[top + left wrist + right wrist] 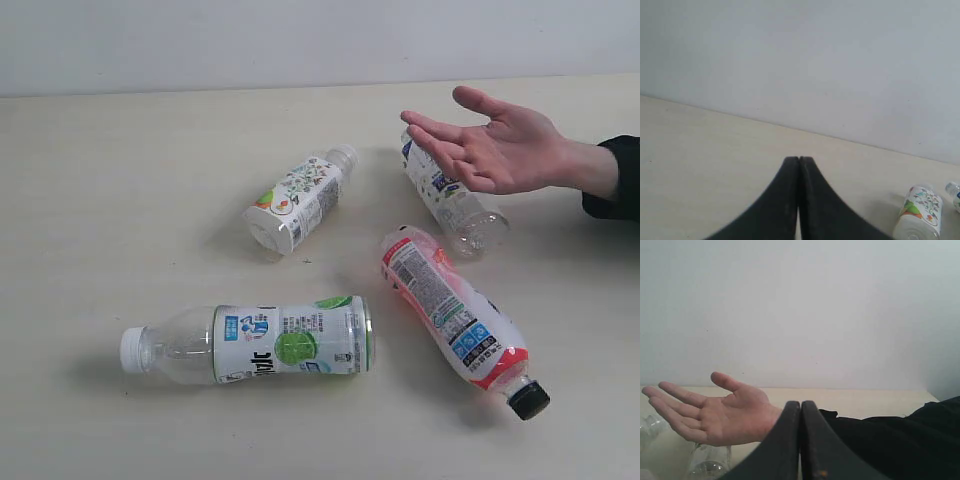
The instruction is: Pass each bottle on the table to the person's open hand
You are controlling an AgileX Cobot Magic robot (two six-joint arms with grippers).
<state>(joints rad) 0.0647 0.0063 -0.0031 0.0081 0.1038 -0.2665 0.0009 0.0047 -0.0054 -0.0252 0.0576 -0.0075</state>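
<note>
The left gripper (pixel 799 160) has its two black jaws pressed together at the tips with nothing between them; it hangs over the bare table (pixel 700 150). The right gripper (pixel 801 404) is closed and empty too, its tips in front of the black sleeve (pixel 890 440) behind the person's open hand (pixel 715 412); whether it touches the sleeve I cannot tell.

In the exterior view the hand is palm up, fingers spread, raised off the table. Directly under it lies the white-and-blue bottle (pixel 450 200); just nearer the camera than the hand lies the red-and-white bottle (pixel 455 315), its black cap (pixel 528 400) pointing away from the hand. The colourful-print bottle (pixel 300 200) lies near the fingertips, on their left; the white-and-green bottle (pixel 290 345) lies farthest from the hand. All four are on their sides and apart from each other.

Left of the hand, beyond the bottles, is wide bare table; behind the hand the table's edge meets the wall (pixel 200 40).

Only the exterior view shows all four bottles, and it shows neither gripper; the right wrist view shows the gap under the palm, with a clear bottle base in it; the left wrist view shows the colourful-print bottle, base towards the camera, but not the hand.
</note>
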